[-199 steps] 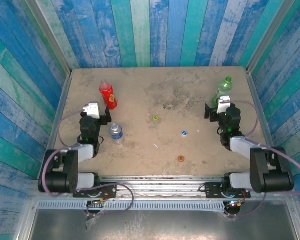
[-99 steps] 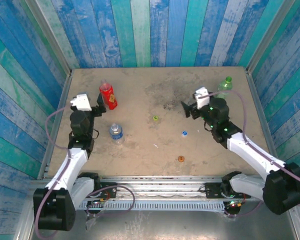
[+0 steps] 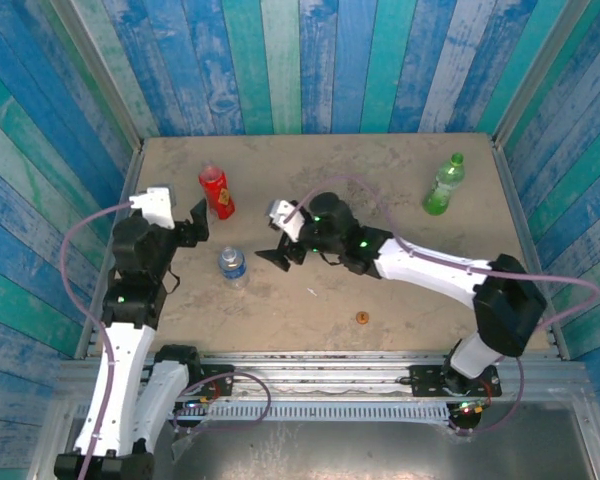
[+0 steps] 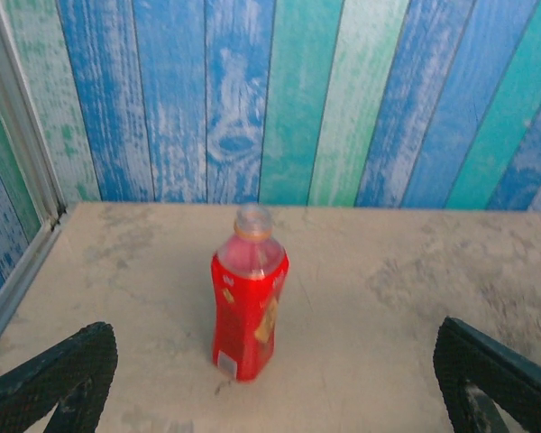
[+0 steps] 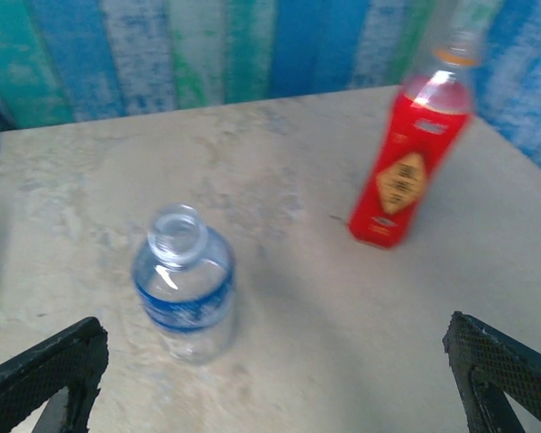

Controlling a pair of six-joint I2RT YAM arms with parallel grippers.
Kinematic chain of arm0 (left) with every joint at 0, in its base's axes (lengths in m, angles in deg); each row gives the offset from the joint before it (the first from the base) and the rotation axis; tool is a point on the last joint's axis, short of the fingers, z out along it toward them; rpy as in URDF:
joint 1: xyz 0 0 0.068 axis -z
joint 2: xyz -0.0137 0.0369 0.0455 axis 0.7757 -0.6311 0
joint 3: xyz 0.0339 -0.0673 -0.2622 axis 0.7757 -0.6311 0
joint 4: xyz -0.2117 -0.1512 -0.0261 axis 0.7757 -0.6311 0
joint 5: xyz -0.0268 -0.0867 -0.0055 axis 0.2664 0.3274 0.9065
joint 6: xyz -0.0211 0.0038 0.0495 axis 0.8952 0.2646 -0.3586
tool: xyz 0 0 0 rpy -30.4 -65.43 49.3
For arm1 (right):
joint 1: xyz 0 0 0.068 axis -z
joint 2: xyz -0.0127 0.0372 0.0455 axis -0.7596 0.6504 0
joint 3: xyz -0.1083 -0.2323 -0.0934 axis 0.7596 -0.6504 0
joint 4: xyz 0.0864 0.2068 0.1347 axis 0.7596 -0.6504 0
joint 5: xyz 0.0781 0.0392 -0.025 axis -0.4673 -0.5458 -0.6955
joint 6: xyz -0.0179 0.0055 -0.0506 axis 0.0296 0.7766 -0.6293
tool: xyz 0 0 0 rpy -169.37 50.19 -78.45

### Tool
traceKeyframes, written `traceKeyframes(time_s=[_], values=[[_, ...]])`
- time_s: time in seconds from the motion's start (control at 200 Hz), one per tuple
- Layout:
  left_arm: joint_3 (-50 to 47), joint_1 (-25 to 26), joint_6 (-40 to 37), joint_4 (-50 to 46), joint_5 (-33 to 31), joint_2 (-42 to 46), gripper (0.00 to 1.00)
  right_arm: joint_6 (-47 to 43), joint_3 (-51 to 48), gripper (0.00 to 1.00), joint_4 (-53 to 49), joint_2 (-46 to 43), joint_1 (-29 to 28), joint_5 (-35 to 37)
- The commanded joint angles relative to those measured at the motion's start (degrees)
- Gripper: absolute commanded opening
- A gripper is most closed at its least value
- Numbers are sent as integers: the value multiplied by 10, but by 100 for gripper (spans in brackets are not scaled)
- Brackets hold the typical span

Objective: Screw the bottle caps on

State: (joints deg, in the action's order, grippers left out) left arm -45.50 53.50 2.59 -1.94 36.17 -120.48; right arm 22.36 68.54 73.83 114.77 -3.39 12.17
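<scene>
Swinging across, the right gripper [image 3: 280,250], spread wide like the left gripper [image 3: 192,225], now faces the uncapped clear bottle [image 5: 182,280] ahead.

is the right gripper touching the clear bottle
Apart. In the right wrist view the right gripper stands open, and bare table shows between its fingers and the clear bottle ahead.
</scene>
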Motion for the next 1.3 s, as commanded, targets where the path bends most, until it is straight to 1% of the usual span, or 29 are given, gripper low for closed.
traceKeyframes(time_s=[0.0, 0.03, 0.09, 0.175, 0.27, 0.411, 0.586, 0.636, 0.781, 0.951, 1.081, 1.212, 1.297], values=[[-2, 1, -18, -91, 22, 25, 94, -7, 53, 96, -10, 48, -17, -43], [-5, 1, -19, -96, 21, 32, 94, -6, 63, 95, -9, 59, -19, -47], [-12, 1, -22, -103, 16, 45, 94, -5, 89, 87, -9, 91, -23, -57], [-18, 1, -19, -102, 13, 62, 94, -4, 115, 84, -10, 122, -26, -73], [-18, 1, -19, -102, 14, 71, 94, -3, 140, 74, -10, 154, -30, -93], [-20, 1, -20, -102, 20, 75, 94, -8, 173, 66, -21, 191, -39, -103], [-24, 1, -21, -98, 22, 78, 94, -7, 195, 59, -29, 218, -42, -110], [-25, 1, -21, -98, 22, 79, 94, -7, 200, 53, -34, 224, -42, -112], [-29, 1, -21, -94, 28, 81, 94, -8, 206, 41, -40, 233, -42, -114], [-36, 1, -21, -88, 35, 80, 94, -3, 211, 34, -48, 235, -43, -111], [-51, 1, -21, -70, 50, 79, 94, 0, 201, 29, -48, 220, -42, -93], [-73, 1, -5, -20, 103, 80, 94, 9, 179, 29, -51, 190, -42, -55], [-95, 4, 17, 29, 138, 85, 94, 16, 146, 29, -47, 157, -40, -14]])
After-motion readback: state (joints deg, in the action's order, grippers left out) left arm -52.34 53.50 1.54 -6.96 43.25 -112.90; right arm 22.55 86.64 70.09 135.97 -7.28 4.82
